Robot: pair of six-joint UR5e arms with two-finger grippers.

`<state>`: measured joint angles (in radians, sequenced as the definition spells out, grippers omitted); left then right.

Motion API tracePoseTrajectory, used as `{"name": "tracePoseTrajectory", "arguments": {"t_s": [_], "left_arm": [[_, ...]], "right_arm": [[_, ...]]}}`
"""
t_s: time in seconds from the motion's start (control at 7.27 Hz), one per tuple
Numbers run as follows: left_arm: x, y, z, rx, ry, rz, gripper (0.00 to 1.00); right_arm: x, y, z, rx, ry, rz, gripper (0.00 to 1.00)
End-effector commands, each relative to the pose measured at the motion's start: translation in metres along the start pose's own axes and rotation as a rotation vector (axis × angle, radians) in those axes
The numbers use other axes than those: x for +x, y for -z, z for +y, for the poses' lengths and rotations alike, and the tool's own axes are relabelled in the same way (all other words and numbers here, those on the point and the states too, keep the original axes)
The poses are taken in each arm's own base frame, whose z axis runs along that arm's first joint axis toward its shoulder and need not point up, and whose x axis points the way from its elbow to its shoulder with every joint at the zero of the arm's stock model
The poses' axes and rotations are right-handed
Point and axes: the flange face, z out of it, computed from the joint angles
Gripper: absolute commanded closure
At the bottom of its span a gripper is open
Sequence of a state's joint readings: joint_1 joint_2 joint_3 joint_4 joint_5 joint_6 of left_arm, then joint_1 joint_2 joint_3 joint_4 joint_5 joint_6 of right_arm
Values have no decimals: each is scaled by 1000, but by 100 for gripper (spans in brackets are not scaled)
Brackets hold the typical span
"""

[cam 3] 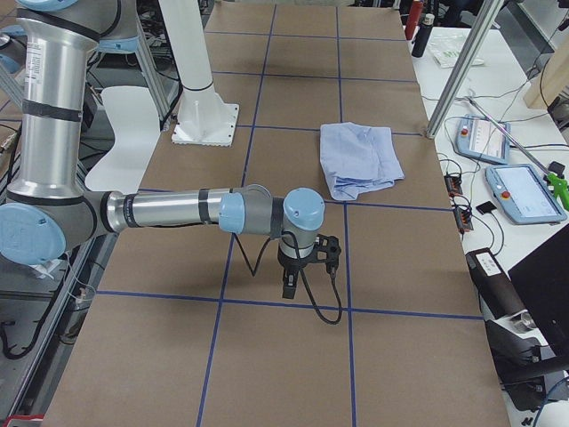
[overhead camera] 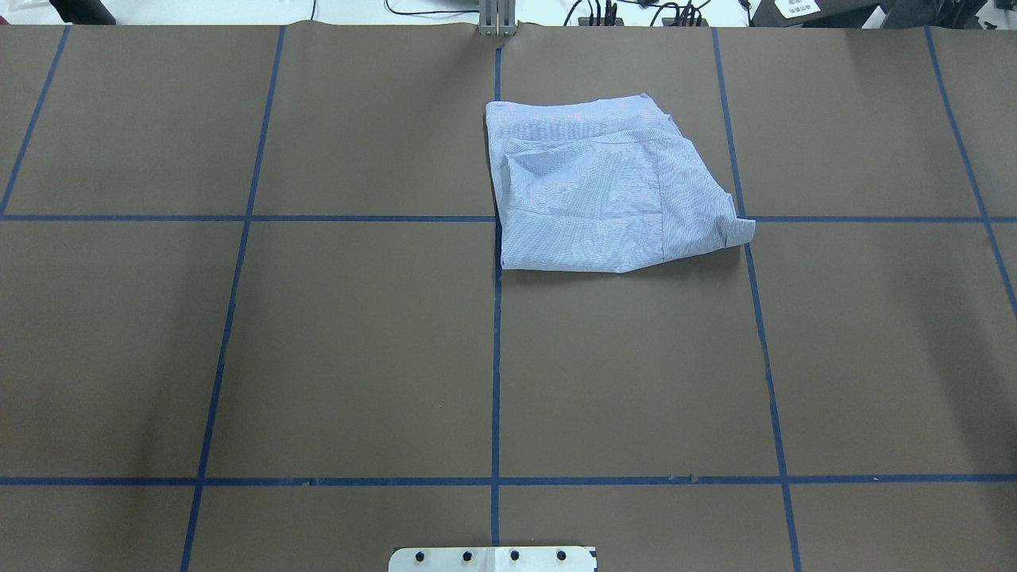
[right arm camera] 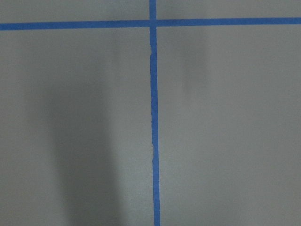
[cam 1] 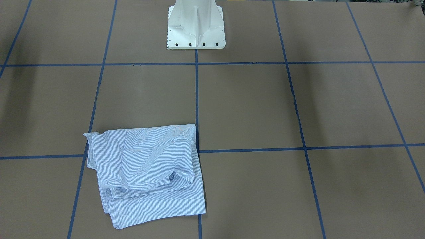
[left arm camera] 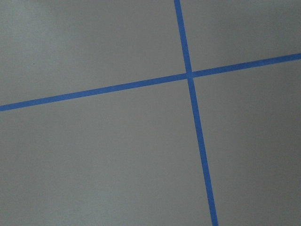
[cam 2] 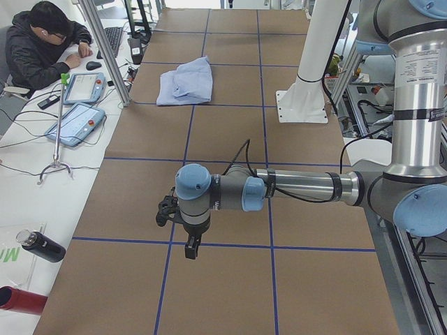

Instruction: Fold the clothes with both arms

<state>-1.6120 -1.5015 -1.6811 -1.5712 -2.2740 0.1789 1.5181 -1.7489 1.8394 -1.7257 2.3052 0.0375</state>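
The light blue striped shirt (cam 1: pixel 149 172) lies folded into a rough rectangle on the brown table; no arm is near it. It also shows in the overhead view (overhead camera: pixel 596 191), far from the robot's base, and in both side views (cam 2: pixel 185 80) (cam 3: pixel 358 158). My left gripper (cam 2: pixel 190 248) hangs over bare table in the exterior left view, well away from the shirt. My right gripper (cam 3: pixel 289 286) hangs over bare table in the exterior right view. I cannot tell whether either is open or shut. Both wrist views show only table and blue tape lines.
The white pedestal base (cam 1: pixel 196 28) stands at the robot's edge of the table. Blue tape lines (overhead camera: pixel 496 357) grid the brown surface. An operator (cam 2: pixel 38 45) sits at a side bench with teach pendants (cam 2: pixel 77 122). Bottles (cam 2: pixel 38 244) stand by the table's edge.
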Motion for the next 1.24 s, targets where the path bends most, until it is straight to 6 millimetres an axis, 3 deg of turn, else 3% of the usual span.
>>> {"name": "tracePoseTrajectory", "arguments": {"t_s": [0.0, 0.41, 0.55, 0.69, 1.1], "left_arm": [[0, 0, 0, 4, -4, -6, 0], [-2, -1, -1, 1, 5, -7, 0], [-1, 0, -2, 3, 35, -6, 0], [3, 5, -7, 15, 169, -5, 0], [3, 5, -7, 26, 192, -4, 0]], "right_arm": [[8, -5, 9, -11, -18, 0, 0], [11, -3, 10, -5, -30, 0, 0], [11, -3, 10, -5, -33, 0, 0], [11, -3, 10, -4, -34, 0, 0], [13, -5, 9, -11, -42, 2, 0]]}}
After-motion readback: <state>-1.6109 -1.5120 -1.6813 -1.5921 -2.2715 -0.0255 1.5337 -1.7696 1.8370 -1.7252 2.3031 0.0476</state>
